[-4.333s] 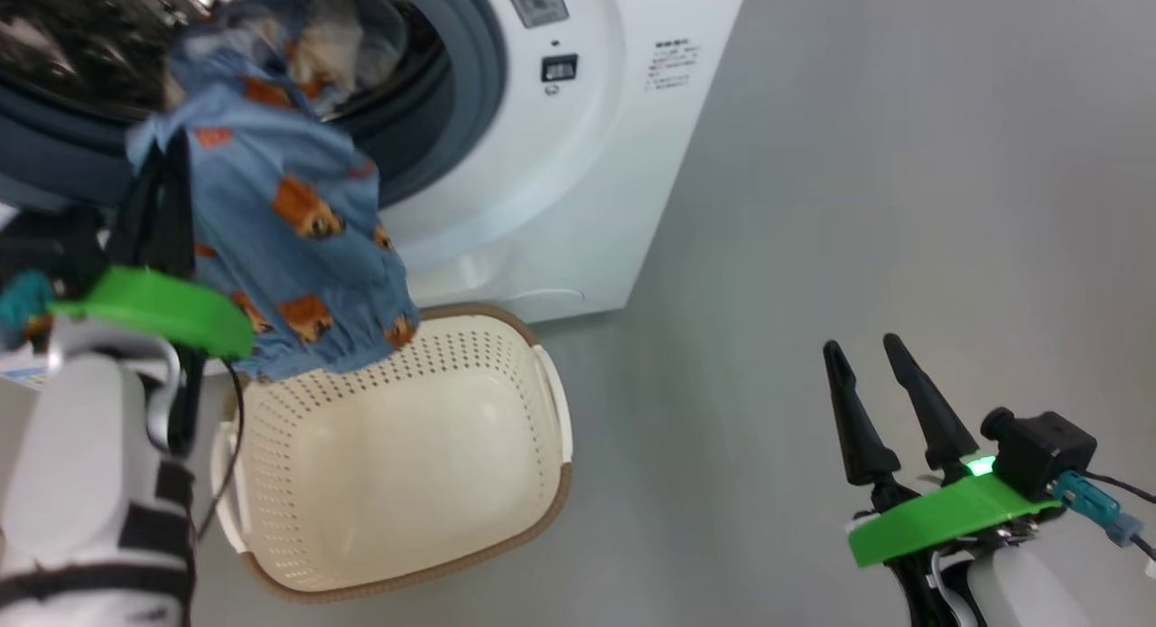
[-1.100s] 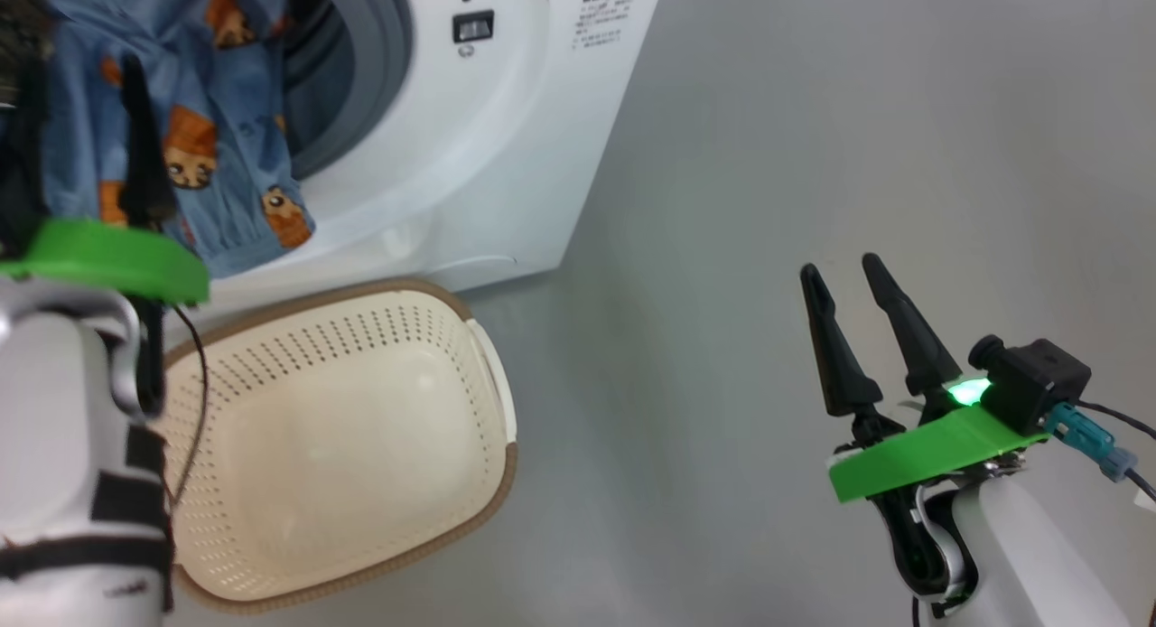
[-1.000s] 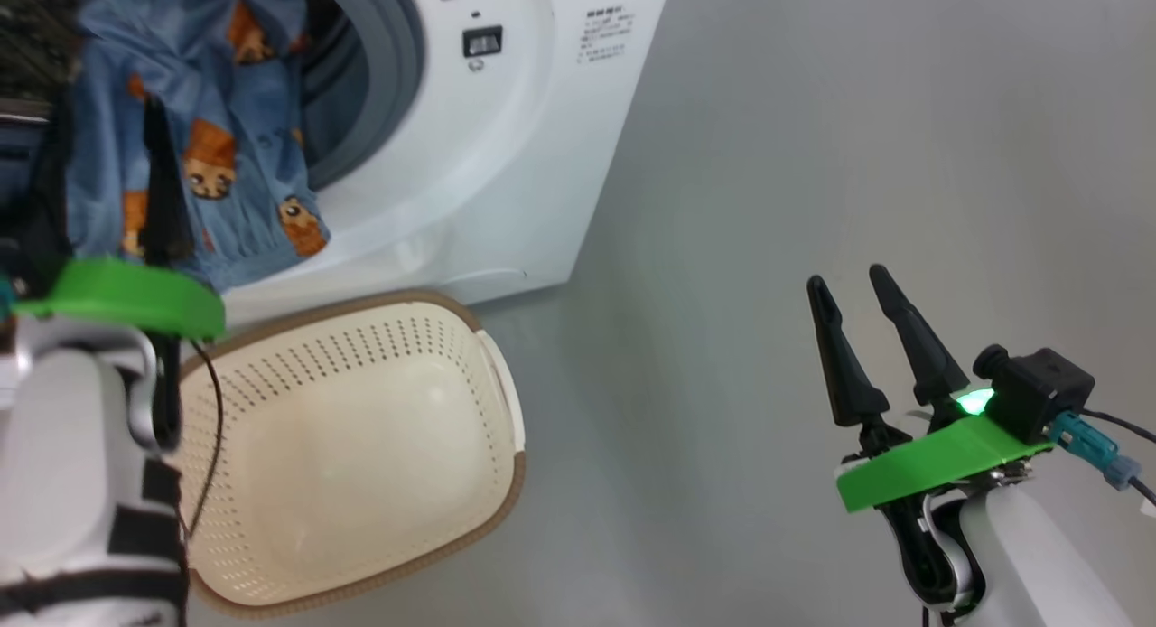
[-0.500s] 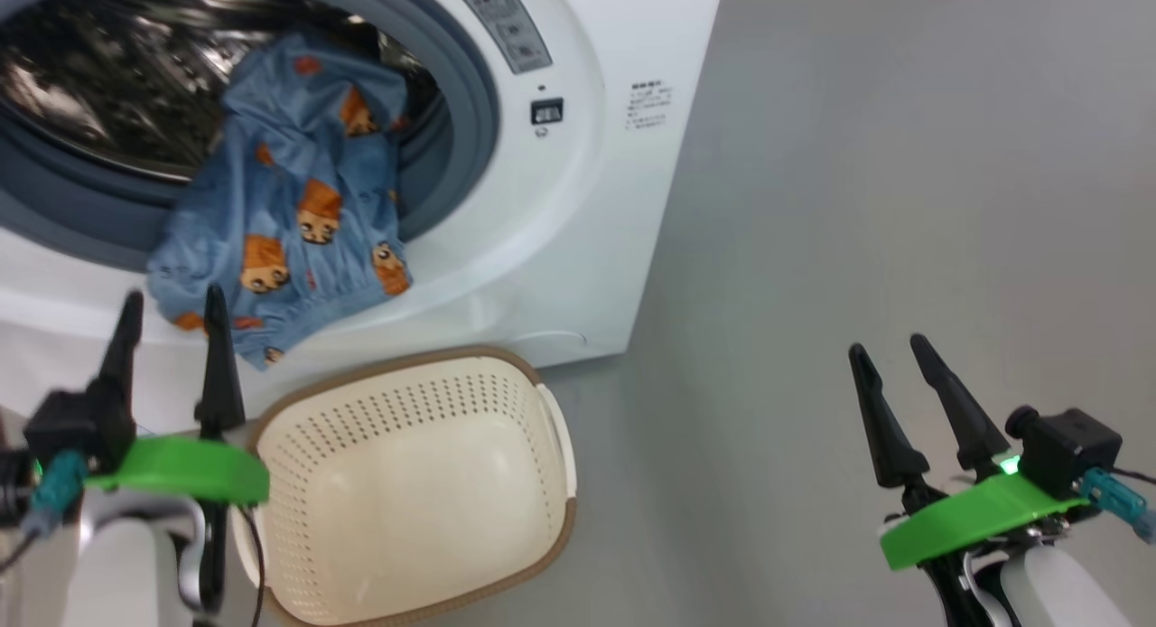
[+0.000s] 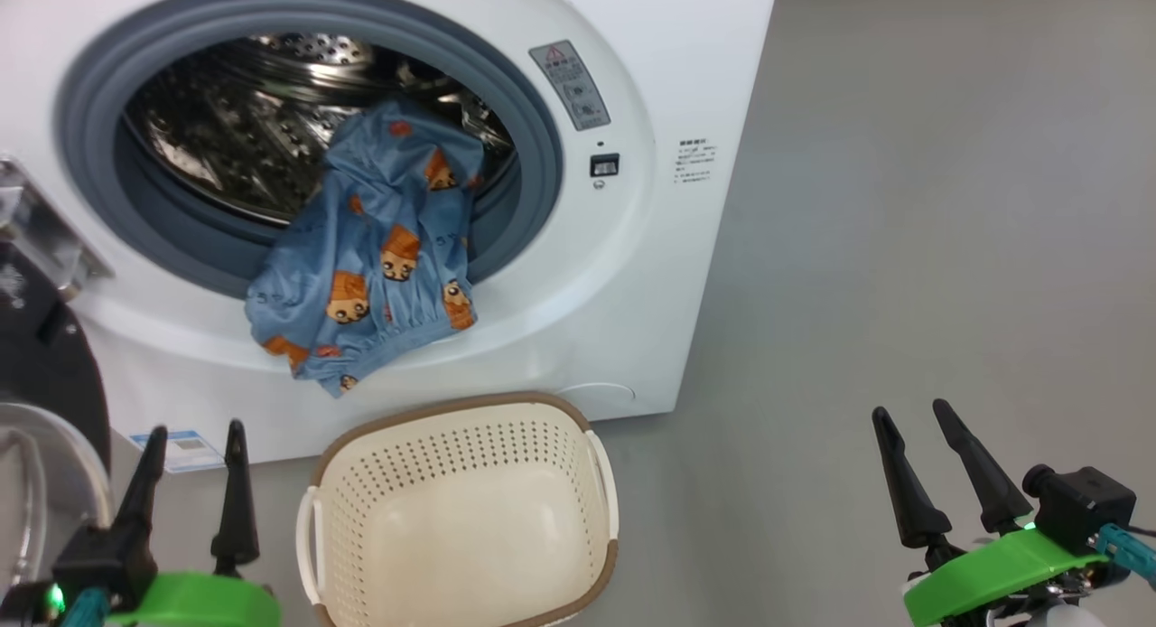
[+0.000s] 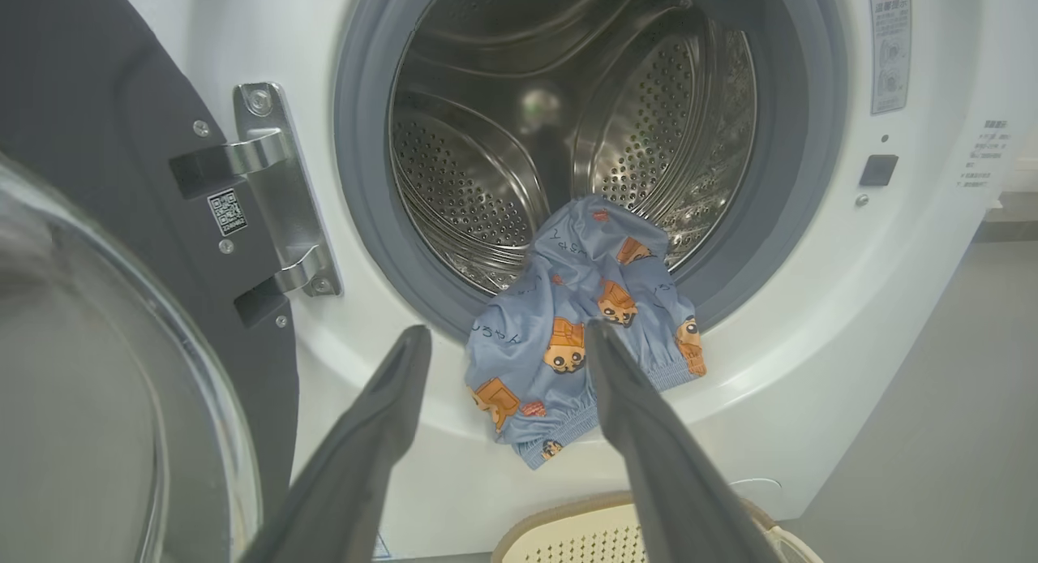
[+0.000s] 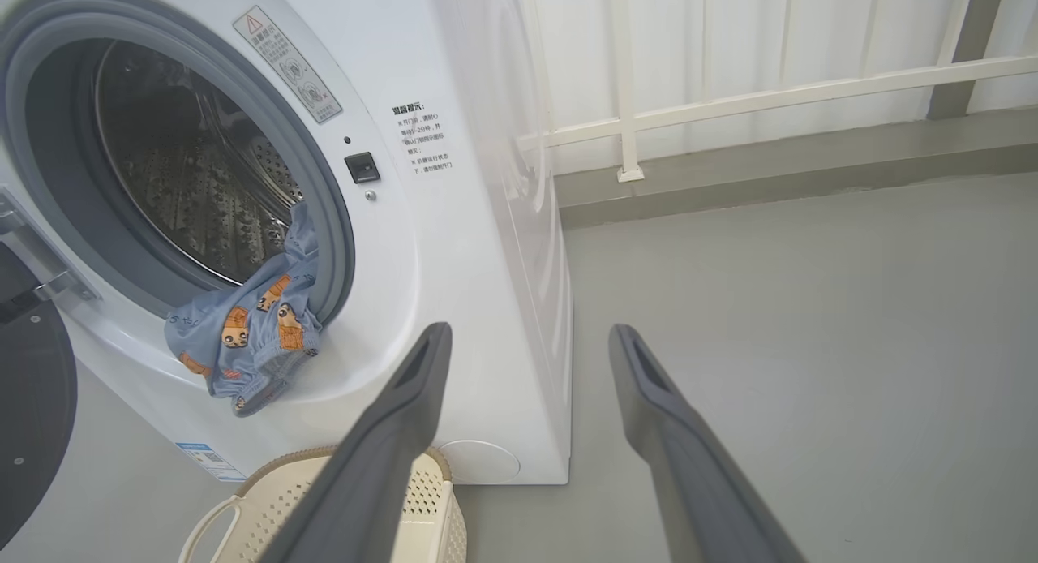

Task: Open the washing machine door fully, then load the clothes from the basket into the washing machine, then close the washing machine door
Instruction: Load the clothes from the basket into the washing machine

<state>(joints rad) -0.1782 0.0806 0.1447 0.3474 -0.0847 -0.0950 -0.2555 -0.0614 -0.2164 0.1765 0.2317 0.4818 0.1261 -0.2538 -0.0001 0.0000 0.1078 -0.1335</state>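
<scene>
Left gripper [image 5: 197, 430] wide open, empty, near left beside basket [image 5: 452, 405]. Right gripper [image 5: 910, 410] also open and empty, near right.

Clothes [image 5: 379, 266] draped over lower right of ring [image 5: 540, 171]: top part in drum [image 5: 226, 130], hem hanging down front of washing machine [image 5: 632, 320]. Limp blue cloth, orange bears, gathered hem. Basket empty.

Suggested: pinch hanging hem, lift over ring, push far in. Otherwise likely caught by door [image 5: 36, 365].
</scene>
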